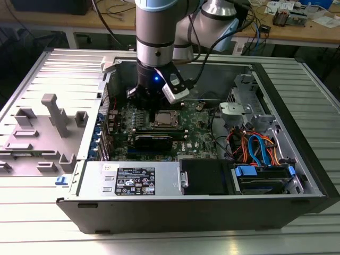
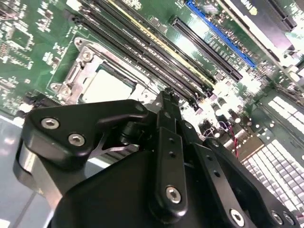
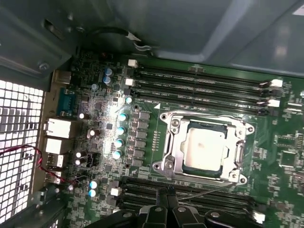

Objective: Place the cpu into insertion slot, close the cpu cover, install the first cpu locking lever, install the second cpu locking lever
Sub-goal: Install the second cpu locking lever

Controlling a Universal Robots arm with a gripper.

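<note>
My black gripper (image 3: 166, 209) hangs low inside the open grey computer case (image 1: 297, 159), its fingers pressed together on nothing, above the long black memory slots (image 3: 190, 194) just beside the square silver-rimmed insertion slot (image 3: 166, 142). The small square silver-topped cpu (image 3: 204, 148) sits in that slot, and the thin silvery frame-shaped cpu cover (image 3: 235, 126) lies flat around it on the green motherboard (image 3: 285, 156).

The cpu (image 3: 203, 148), a flat square chip with a pale silver-grey top, lies seated level in the insertion slot (image 3: 167, 142) on the green motherboard. The cpu cover (image 3: 240, 153), a thin silvery frame with a large central cut-out, lies closed flat around it, framing the chip
</note>
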